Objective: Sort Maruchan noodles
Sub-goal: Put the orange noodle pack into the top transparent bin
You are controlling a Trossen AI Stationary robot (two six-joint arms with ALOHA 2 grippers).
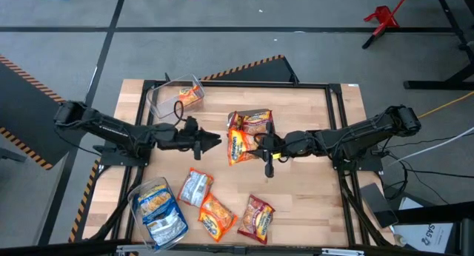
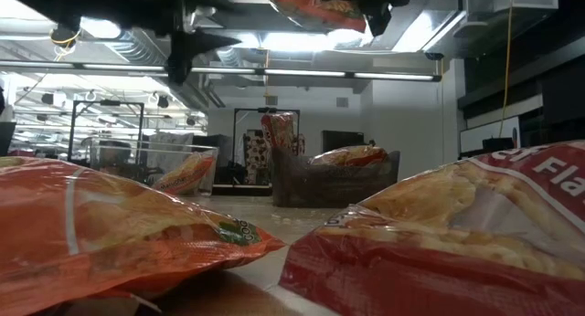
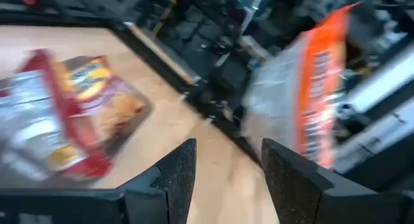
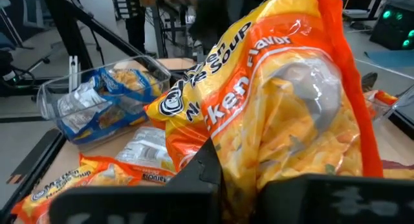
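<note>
Filling the right wrist view, orange packet pinched in right gripper, hanging over mid-table. From above: sorting partly done, blue bin and far bin holding some, red packets and loose packets waiting. Left gripper spread, empty, hovering close, crowding the carry

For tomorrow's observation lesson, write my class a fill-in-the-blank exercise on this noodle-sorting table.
1. The right end effector is shut on an ____ packet.
2. The left end effector is open and holds ____.
3. The near-left bin holds ____-and-white packets.
4. The far bin holds ____ packet.

Missing words: orange; nothing; blue; one
</note>
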